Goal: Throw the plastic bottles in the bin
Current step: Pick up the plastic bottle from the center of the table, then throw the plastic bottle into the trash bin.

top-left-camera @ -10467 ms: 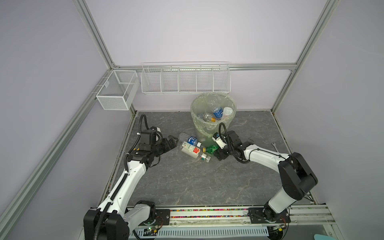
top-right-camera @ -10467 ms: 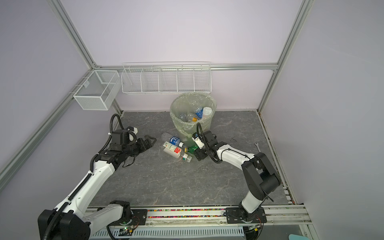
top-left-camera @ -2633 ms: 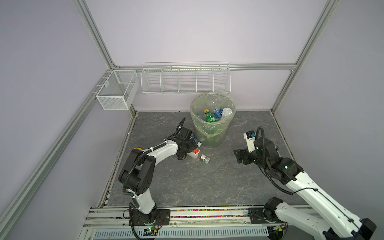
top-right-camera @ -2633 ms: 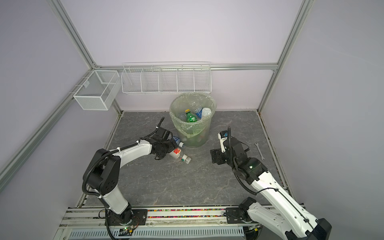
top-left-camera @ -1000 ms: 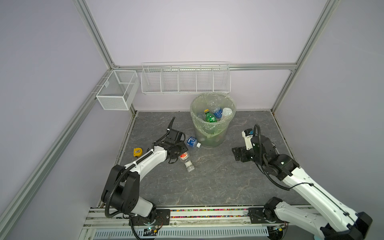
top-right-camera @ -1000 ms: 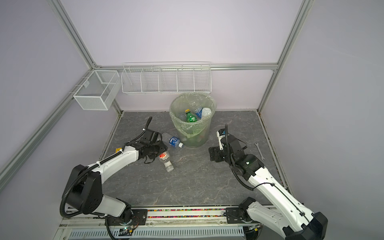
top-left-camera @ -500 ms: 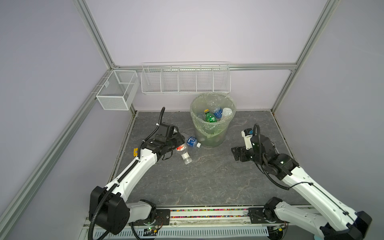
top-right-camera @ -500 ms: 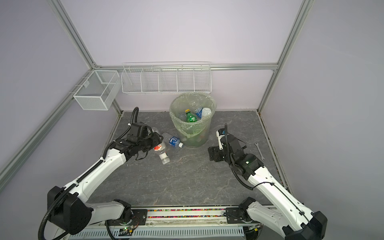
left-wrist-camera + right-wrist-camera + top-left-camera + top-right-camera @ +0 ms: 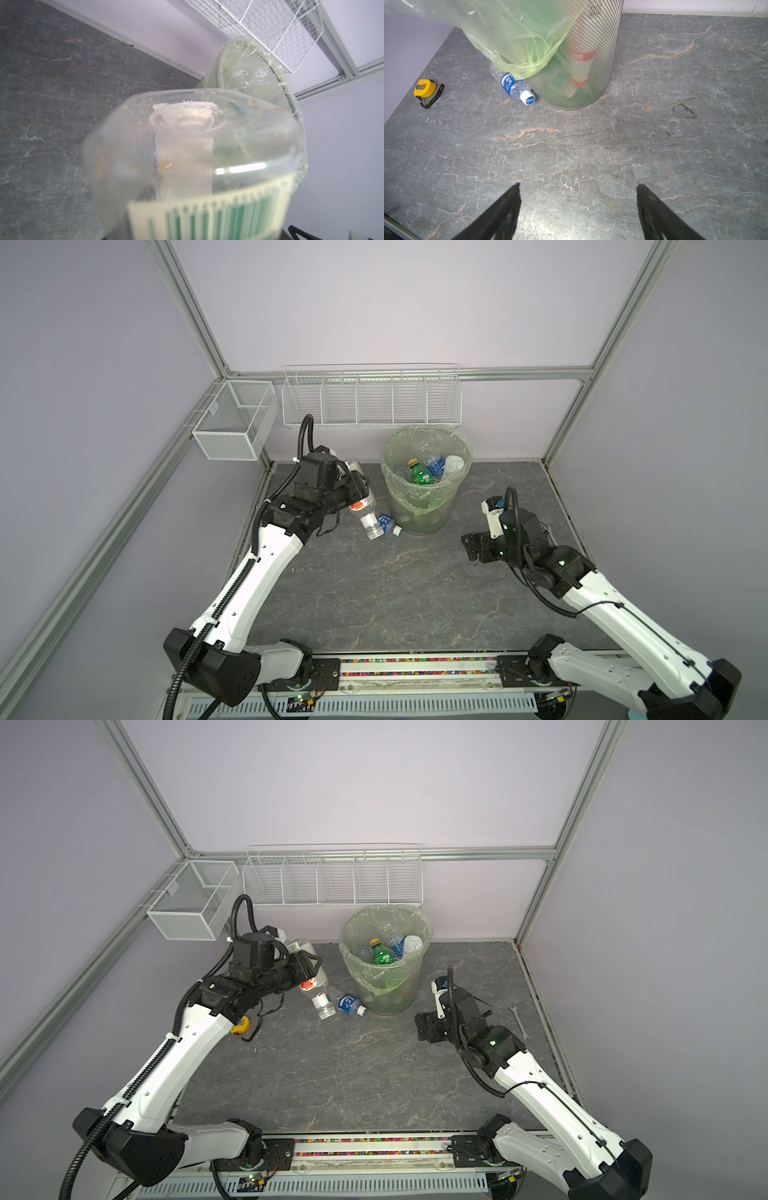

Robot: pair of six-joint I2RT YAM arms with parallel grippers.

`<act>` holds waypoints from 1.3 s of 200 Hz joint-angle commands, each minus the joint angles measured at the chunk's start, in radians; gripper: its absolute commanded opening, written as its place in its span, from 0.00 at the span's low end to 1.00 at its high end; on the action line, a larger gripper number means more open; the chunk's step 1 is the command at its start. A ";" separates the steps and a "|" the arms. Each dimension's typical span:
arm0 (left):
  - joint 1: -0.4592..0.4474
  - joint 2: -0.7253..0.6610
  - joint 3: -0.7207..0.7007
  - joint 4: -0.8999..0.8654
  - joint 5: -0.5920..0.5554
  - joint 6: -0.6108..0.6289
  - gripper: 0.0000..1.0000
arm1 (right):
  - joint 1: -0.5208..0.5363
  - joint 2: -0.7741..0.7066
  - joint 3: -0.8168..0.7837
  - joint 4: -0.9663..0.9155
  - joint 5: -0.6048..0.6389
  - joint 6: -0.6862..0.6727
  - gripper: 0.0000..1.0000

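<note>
Seemingly in the left jaws, a clear cylindrical bottle (image 9: 368, 520) hangs tilted.

You are working in a robotics lab cell. An aluminium profile frame (image 9: 519, 373) holds plain lilac panels (image 9: 395, 302) around a grey stone-patterned tabletop (image 9: 395, 593). The white left arm (image 9: 266, 568) and right arm (image 9: 623, 622) stand on a mounting rail (image 9: 415, 672) with exposed wiring at the front. A yellow tape measure (image 9: 241, 1026) and a wrench (image 9: 518, 1021) lie on the tabletop.
</note>
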 commanded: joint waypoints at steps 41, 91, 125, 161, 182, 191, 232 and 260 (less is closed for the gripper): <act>0.005 0.075 0.148 0.006 0.082 0.102 0.61 | -0.004 -0.018 0.012 0.008 0.004 0.006 0.88; 0.006 0.005 0.014 0.057 0.127 0.149 0.61 | -0.004 -0.011 0.020 0.008 0.019 -0.005 0.88; 0.005 -0.065 -0.124 0.066 0.111 0.156 0.61 | -0.005 -0.014 0.014 0.014 0.025 -0.010 0.88; 0.005 -0.044 -0.076 0.059 0.148 0.141 0.61 | -0.005 -0.023 0.005 0.012 0.023 -0.016 0.88; 0.004 0.025 0.034 0.049 0.189 0.114 0.61 | -0.005 -0.040 -0.008 0.015 0.026 -0.016 0.88; 0.000 0.067 0.093 0.046 0.212 0.100 0.60 | -0.004 -0.047 -0.013 0.016 0.026 -0.014 0.88; -0.048 0.378 0.534 -0.081 0.231 0.068 0.61 | -0.007 -0.058 -0.017 0.012 0.026 -0.012 0.88; -0.052 0.661 0.924 -0.205 0.281 0.037 0.64 | -0.007 -0.070 -0.016 0.004 0.026 -0.005 0.88</act>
